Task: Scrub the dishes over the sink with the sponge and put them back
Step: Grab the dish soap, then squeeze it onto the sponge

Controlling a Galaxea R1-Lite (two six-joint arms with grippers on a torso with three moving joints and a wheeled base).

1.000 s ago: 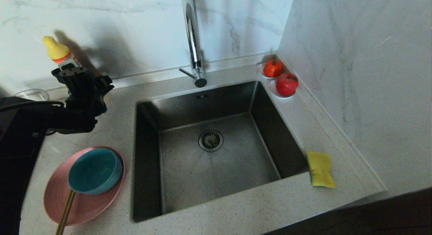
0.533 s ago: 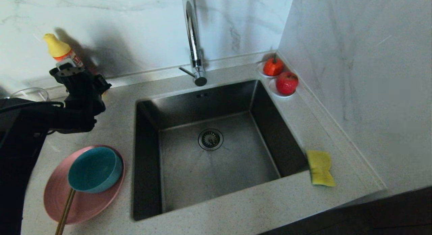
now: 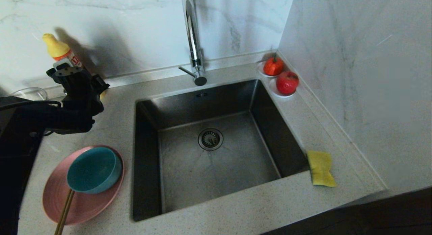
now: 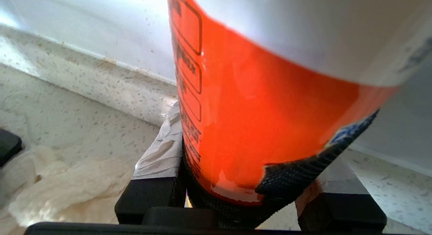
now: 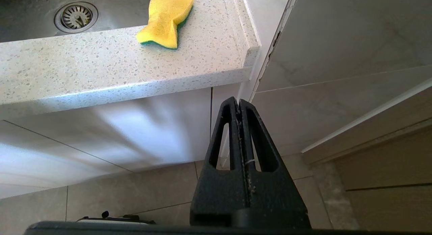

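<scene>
A speckled stone countertop (image 3: 236, 208) meets marble walls, with the sink (image 3: 216, 160) set into it and the tap (image 3: 193, 42) at the back. I find my left gripper (image 3: 72, 75) at the back left corner of the counter, its fingers (image 4: 148, 194) either side of the orange-labelled bottle (image 4: 263, 103) with the yellow cap; they sit around its middle, but I cannot tell whether the grip is firm. A crumpled pale cloth (image 4: 64, 184) lies beside it. The pink plate (image 3: 81, 201) rests left of the sink, carrying the teal bowl (image 3: 93, 170) and the chopsticks (image 3: 65, 208). The sponge (image 3: 320, 168) lies on the counter at the sink's right edge. My right gripper (image 5: 240, 107) hangs below the counter front, fingers pressed together, holding nothing.
</scene>
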